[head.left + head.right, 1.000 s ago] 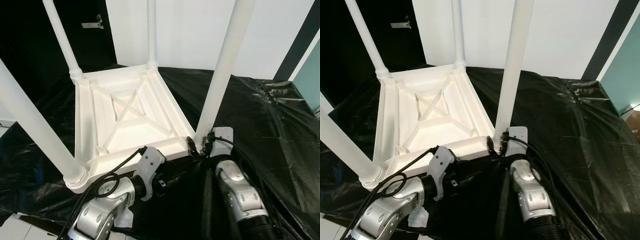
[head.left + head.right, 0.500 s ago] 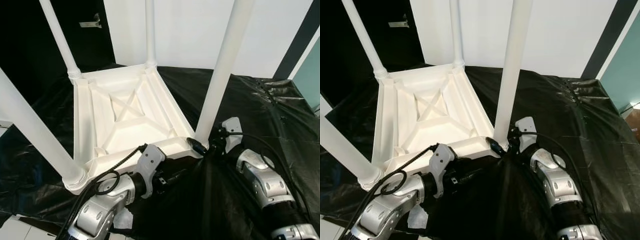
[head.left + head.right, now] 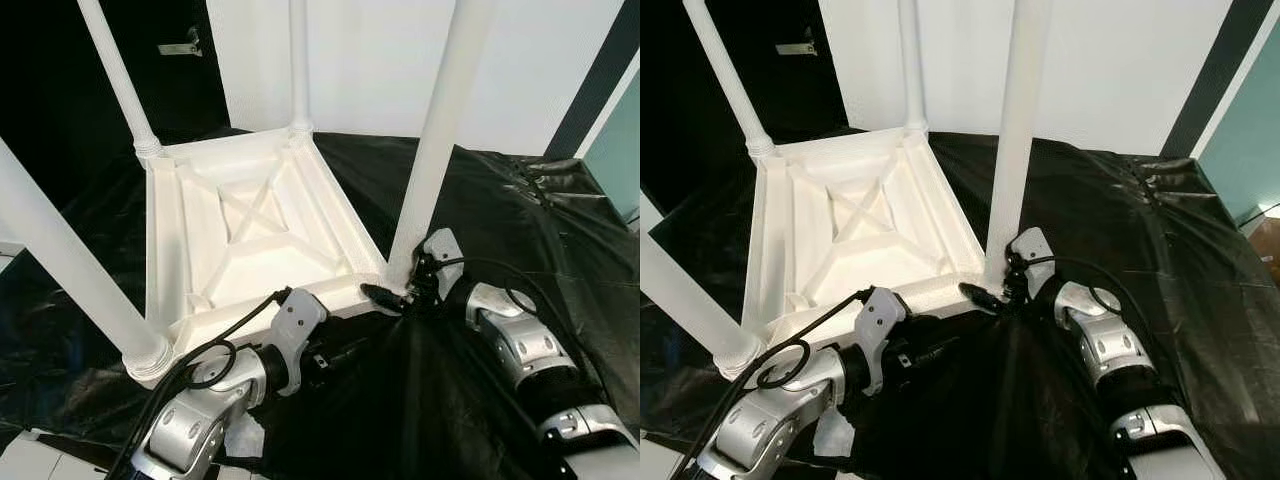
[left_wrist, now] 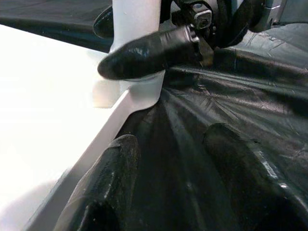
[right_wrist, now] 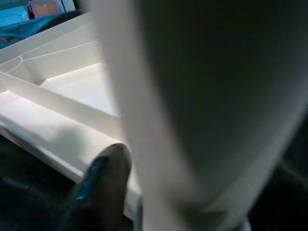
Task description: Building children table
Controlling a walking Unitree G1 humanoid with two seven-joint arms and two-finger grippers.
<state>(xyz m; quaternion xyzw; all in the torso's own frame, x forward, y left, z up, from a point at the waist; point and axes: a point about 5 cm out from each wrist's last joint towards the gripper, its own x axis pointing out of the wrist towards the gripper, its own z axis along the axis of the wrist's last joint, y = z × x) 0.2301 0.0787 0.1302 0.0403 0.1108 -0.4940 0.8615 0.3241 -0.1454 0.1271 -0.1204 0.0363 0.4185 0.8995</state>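
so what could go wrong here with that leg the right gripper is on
The right gripper clasps the near right leg only at its base, so a sideways pull could lever the tall leg crooked in its corner socket. The upturned table lies on loose, wrinkled black sheeting and might slide. The left gripper is open beside the near edge, so nothing seems to steady the table.

A crinkled black plastic sheet (image 3: pixel 520 220) covers the floor and catches a dull shine. Behind the sheet rises a plain white wall (image 3: pixel 360 60), with a dark doorway (image 3: pixel 60 90) to its left. To the wall's right run a black strip and a teal panel (image 3: pixel 622 150).
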